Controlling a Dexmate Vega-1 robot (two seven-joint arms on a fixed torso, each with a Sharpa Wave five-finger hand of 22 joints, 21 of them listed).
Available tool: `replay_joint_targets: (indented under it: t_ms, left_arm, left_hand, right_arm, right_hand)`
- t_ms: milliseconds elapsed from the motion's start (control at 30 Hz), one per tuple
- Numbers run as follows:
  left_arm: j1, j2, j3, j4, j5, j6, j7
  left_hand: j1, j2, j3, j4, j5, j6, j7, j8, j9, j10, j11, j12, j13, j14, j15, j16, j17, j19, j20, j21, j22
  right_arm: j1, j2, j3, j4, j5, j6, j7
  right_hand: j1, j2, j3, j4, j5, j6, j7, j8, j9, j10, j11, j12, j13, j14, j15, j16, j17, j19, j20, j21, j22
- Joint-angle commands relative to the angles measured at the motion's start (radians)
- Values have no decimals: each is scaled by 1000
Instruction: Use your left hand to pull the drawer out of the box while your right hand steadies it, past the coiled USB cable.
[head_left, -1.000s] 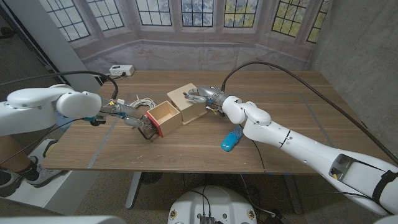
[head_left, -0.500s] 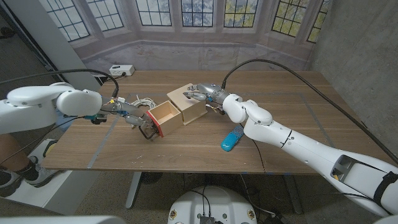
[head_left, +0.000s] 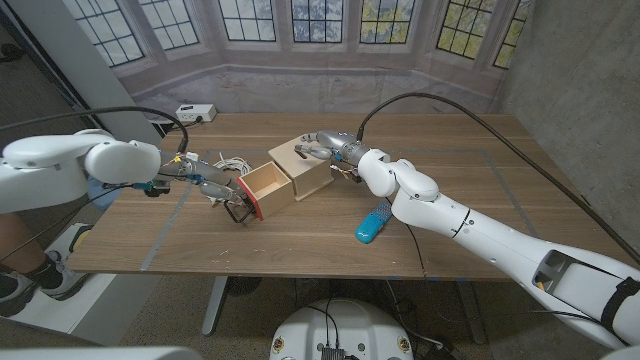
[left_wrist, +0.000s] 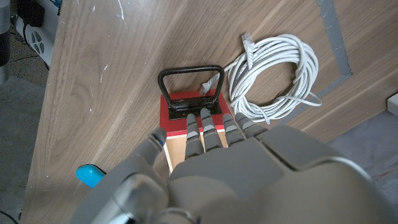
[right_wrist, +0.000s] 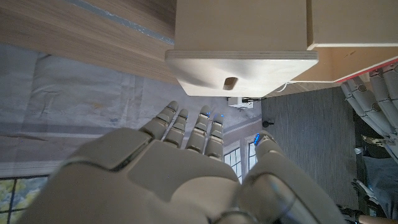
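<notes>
Two robot arms meet over a small wooden box (head_left: 308, 164) near the middle of a wooden bench (head_left: 470, 215), seen from the head camera. At left, the left hand (head_left: 212, 185) reaches toward the drawer (head_left: 259, 189), which stands drawn partway out of the box toward the robot's left, its hollow open to view. In the left wrist view, the fingers (left_wrist: 213, 129) lie side by side over the drawer's red front panel (left_wrist: 185, 114), their tips at the black loop handle (left_wrist: 189, 87); whether they grip the handle cannot be told. Just beside the handle and behind the left hand lies the coiled USB cable (left_wrist: 273, 76), white, its loops close to the drawer front. A white power adapter (head_left: 195, 114) sits at the bench's far left edge. At the box, the right hand (head_left: 327, 149) hovers over its far top corner, on the side away from the drawer. The right wrist view shows the fingers (right_wrist: 187, 127) slightly spread and extended toward the box's top panel, which carries a small slot. Further right, nearer the front edge, a blue brush-like object (head_left: 372, 224) lies well apart from the box, under the right forearm.
</notes>
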Motion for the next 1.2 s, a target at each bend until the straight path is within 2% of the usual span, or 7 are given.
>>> replay_joint_targets:
  t_ms: [33, 300, 533, 733, 933, 1200]
  left_arm:
    - [121, -137, -192, -19, 96, -12, -104]
    - [127, -222, -230, -59, 138, 9, -160]
    - [175, -309, -293, -123, 178, 57, -202]
    - [199, -368, -324, -161, 227, 96, -212]
    - [213, -409, -341, -181, 251, 102, -217]
    - [204, -438, -322, -184, 265, 117, -194]
  left_hand:
    - [-6, 0, -2, -1, -2, -2, 5, 10, 2, 6, -6, 9, 1, -1, 7, 4, 3, 4, 6, 7, 3]
    - [-8, 0, -2, 2, -3, -2, -1, 11, 2, 6, -8, 10, 0, 1, 8, 5, 4, 9, 9, 9, 3]
    - [-10, 1, -2, 3, -3, 2, -3, 13, 2, 7, -7, 11, 0, 4, 6, 6, 4, 13, 13, 10, 3]
    - [-13, -1, -4, 6, -4, 2, -3, 13, 2, 5, 0, 11, 0, 5, 6, 7, 5, 15, 15, 10, 3]
    - [-15, -2, -4, 6, -5, 3, -3, 13, 2, 5, 0, 12, 0, 6, 6, 7, 5, 16, 15, 10, 3]
    - [-16, -3, -5, 7, -5, 3, -2, 13, 2, 5, -2, 13, 0, 6, 6, 6, 4, 17, 16, 10, 3]
  right_arm:
    - [-2, 10, 8, 1, -9, -7, -20]
    - [-6, 7, 22, 16, 3, 2, -45]
    - [-4, 5, 30, 44, 15, 24, -70]
    - [-2, 5, 33, 61, 15, 16, -81]
    - [0, 0, 40, 69, 24, 12, -85]
    - [10, 7, 49, 94, 43, 7, -94]
  right_hand:
    - [2, -4, 6, -5, -2, 0, 1, 8, 2, 1, 1, 1, 2, 9, 2, -1, 1, 7, 4, 7, -1]
    - [2, -4, 7, -6, -2, 4, 3, 9, 2, 2, 1, 1, 2, 15, 1, 1, 1, 16, 3, 9, -1]
    - [1, -3, 9, -7, -2, 5, 4, 10, 2, 2, 1, 1, 2, 20, 1, 3, 1, 21, 3, 10, -1]
    - [0, -3, 9, -7, -2, 6, 2, 10, 2, 1, 1, 1, 2, 23, 1, 3, 1, 22, 3, 9, -1]
    - [-1, -3, 10, -8, -2, 6, 3, 10, 2, 1, 1, 1, 2, 26, 3, 4, 1, 23, 5, 9, -1]
    - [-3, -3, 11, -8, -2, 5, 4, 9, 2, 0, 1, 1, 2, 30, 2, 5, 2, 24, 6, 8, -1]
